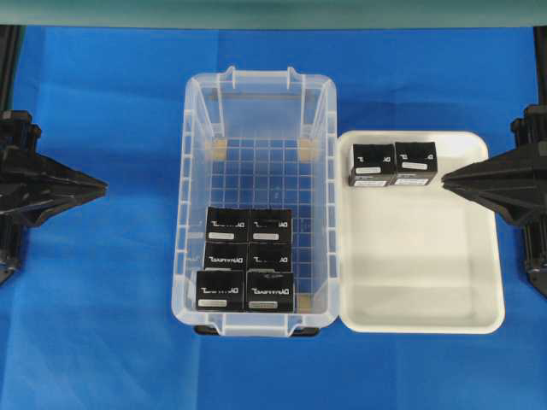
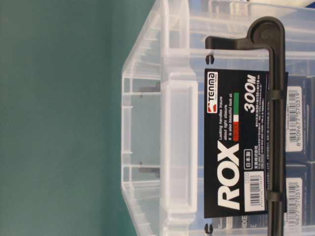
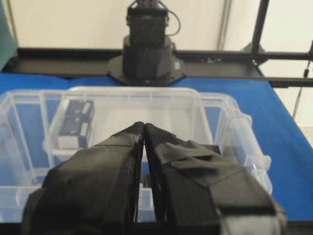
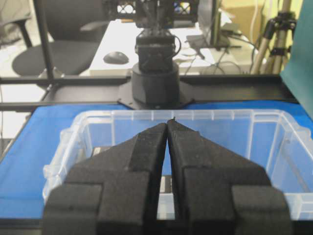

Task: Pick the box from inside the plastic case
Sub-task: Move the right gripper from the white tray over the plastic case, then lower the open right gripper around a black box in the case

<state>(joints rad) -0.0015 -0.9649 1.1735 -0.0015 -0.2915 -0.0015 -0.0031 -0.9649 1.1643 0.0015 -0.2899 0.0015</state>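
**Overhead exterior view: boxes counted, both arms parked**

A blue cloth-covered table (image 1: 102,325) is seen below a teal backdrop; an office with a chair and desk is visible in the right wrist view. One large clear rectangular plastic case (image 1: 256,201) with a grid-patterned bottom stands at the table's centre. Six small black cube-like boxes (image 1: 248,259) with white lettering are packed two by three against the case's near end wall. One shallow white plastic tray (image 1: 419,282) lies touching the case's right side, with two identical boxes (image 1: 393,163) in its far left corner. The left gripper (image 1: 101,183) and right gripper (image 1: 446,179) are held apart from everything, fingers pressed together, empty.
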